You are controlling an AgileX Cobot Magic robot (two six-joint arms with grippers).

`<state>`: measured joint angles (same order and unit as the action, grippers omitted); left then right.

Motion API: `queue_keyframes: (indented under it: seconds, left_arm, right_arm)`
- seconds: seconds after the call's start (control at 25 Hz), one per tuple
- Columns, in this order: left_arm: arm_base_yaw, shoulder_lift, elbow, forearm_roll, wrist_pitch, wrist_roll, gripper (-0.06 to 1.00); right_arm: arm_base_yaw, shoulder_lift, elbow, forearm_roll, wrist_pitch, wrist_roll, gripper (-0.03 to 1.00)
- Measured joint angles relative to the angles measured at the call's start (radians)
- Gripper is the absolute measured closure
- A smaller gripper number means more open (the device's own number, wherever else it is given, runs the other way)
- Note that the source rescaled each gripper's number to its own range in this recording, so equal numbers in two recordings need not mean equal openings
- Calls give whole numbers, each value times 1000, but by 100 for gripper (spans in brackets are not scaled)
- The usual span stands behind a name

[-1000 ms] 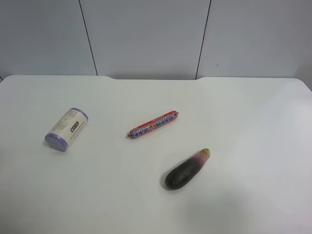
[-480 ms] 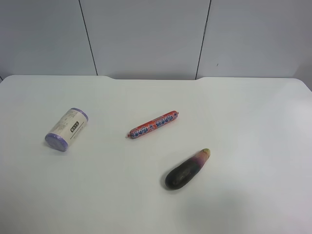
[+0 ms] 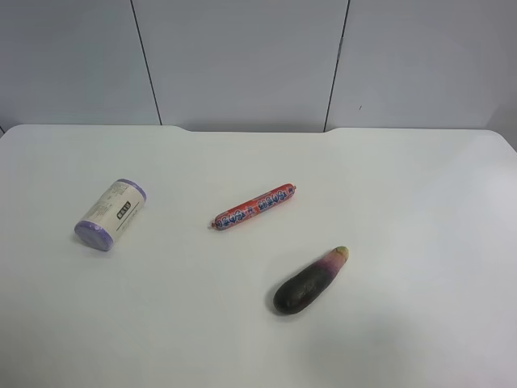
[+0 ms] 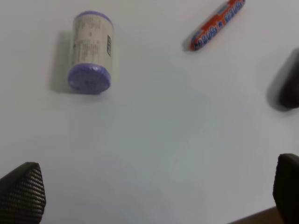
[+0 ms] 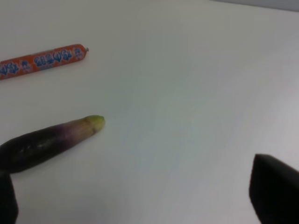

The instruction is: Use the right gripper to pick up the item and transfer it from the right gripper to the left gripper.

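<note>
I count three things on the white table (image 3: 420,186), one of each. One item (image 3: 111,215), left of centre in the exterior high frame, lying on its side, long axis running lower left to upper right, one purple end toward the lower left. One red sausage stick (image 3: 254,207), mid-frame. One aubergine (image 3: 309,281), lower centre, green tip up-right. Right gripper (image 5: 140,200): fingers spread wide, holding nothing. Left gripper (image 4: 154,196): likewise wide apart and unladen, the item ahead of it.
</note>
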<state>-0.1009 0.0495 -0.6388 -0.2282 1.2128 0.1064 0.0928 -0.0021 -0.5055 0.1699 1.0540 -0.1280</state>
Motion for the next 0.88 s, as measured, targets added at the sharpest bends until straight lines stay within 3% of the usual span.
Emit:
queue_keyframes:
  seconds: [0.36,0.48,0.88]
  left_arm:
    - [0,-55,101,67,-61,-93,-4]
    - [0,-55,124,78,-135,-96,-4]
    - [0,-55,135,85,-156,-74,-5]
  right_arm:
    - [0,0,0,0,0,0,-3]
    - [0,0,0,0,0,0,-3]
    - [0,0,0,0,0,0,-3]
